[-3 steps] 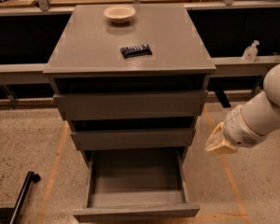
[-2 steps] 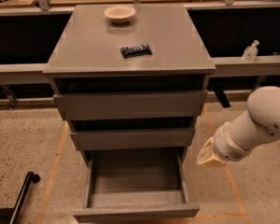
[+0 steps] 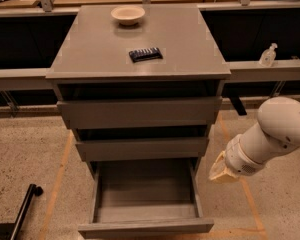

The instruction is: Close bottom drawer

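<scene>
The grey cabinet (image 3: 140, 44) has three drawers. The bottom drawer (image 3: 146, 227) is pulled far out toward me, and its grey box interior (image 3: 146, 189) shows nothing inside. The middle drawer front (image 3: 142, 148) and the top drawer front (image 3: 140, 113) each stand out a little. My gripper (image 3: 221, 169), a pale beige tip on the white arm (image 3: 275, 131), hangs just right of the bottom drawer's right side wall, beside it and not touching it.
A beige bowl (image 3: 128, 15) and a dark flat packet (image 3: 145, 54) lie on the cabinet top. A clear bottle (image 3: 268, 55) stands on the ledge at right. A black pole (image 3: 22, 209) lies on the floor at lower left. Yellow tape lines (image 3: 57, 179) run along the floor.
My arm and gripper have moved down and to the left, closer to the right side of the open bottom drawer. The drawers have not moved.
</scene>
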`<state>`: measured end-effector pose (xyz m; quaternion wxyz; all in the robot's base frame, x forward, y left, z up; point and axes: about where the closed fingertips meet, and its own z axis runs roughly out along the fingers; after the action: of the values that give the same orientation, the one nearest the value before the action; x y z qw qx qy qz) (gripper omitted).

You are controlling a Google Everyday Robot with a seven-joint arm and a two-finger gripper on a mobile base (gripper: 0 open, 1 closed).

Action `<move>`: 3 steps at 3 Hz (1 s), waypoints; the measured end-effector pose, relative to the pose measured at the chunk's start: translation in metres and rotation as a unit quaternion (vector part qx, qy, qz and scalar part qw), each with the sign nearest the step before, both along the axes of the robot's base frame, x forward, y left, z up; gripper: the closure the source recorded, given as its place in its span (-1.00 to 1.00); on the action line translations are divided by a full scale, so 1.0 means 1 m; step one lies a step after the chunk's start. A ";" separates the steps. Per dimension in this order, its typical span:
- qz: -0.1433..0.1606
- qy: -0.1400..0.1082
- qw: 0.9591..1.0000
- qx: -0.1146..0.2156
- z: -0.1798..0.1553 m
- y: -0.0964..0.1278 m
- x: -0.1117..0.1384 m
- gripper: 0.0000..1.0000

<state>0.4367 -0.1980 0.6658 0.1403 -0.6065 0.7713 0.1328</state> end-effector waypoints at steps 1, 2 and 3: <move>0.002 0.026 1.000 0.014 -0.049 0.013 -0.005 1.00; -0.005 0.057 0.998 0.037 -0.107 0.023 -0.012 1.00; -0.005 0.057 0.998 0.037 -0.107 0.023 -0.012 1.00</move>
<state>0.4248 -0.1745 0.5589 0.1196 -0.5885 0.7755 0.1950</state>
